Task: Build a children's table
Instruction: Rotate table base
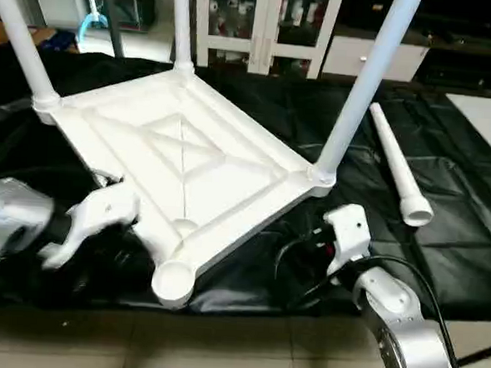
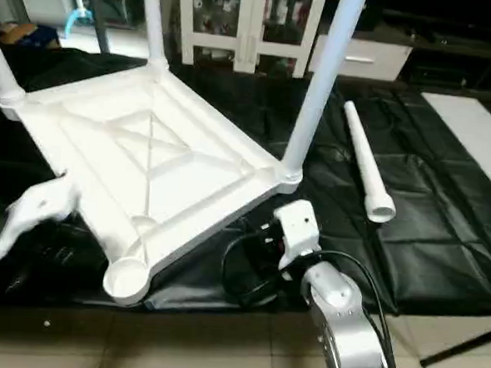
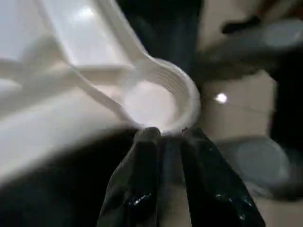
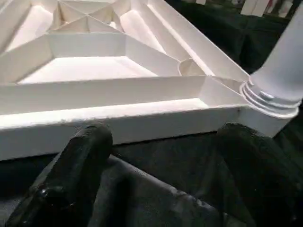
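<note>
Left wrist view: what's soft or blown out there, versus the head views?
Left wrist view: the empty corner socket is smeared and its rim glares; the table top beside it washes out, and a bright spot sits on the floor. Left eye view: the left hand is motion-blurred, while the table's ribs and the loose leg on the black cloth stay crisp.

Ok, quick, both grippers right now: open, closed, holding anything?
Left gripper: slightly open, empty, at the white plastic tabletop's empty round corner socket.
Right gripper: wide open, empty.
</note>
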